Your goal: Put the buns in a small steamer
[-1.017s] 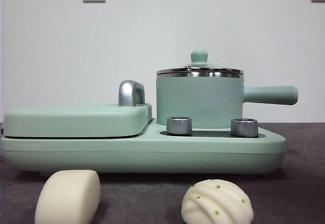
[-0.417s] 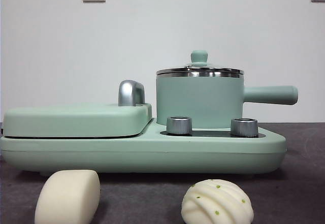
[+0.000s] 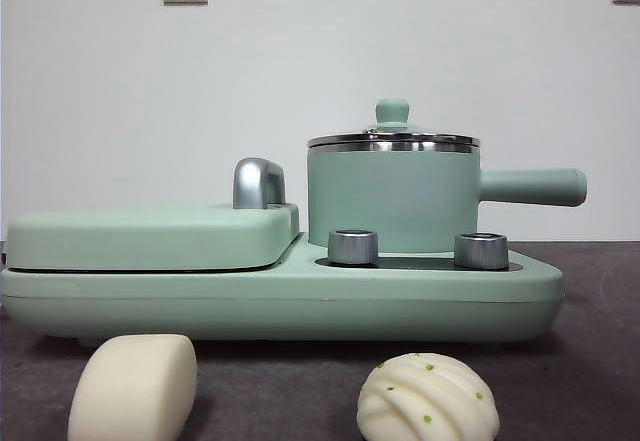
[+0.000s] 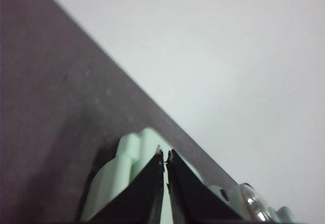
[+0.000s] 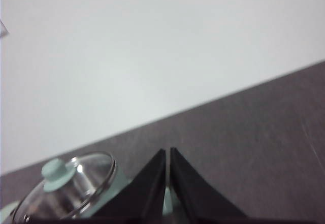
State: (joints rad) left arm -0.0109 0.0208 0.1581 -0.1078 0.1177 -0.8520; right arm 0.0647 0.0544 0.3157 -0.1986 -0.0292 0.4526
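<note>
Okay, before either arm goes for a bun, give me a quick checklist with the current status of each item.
1. Smooth bun free on the table: ok.
2. Pleated bun free on the table, apart from the other: ok.
3. Steamer open to receive buns: not ok, the glass lid is on.
4. Left gripper open for a grasp: not ok, jaws shut, holding nothing.
5. Right gripper open for a grasp: not ok, jaws shut, holding nothing.
6. Inside of the steamer empty: cannot tell.
</note>
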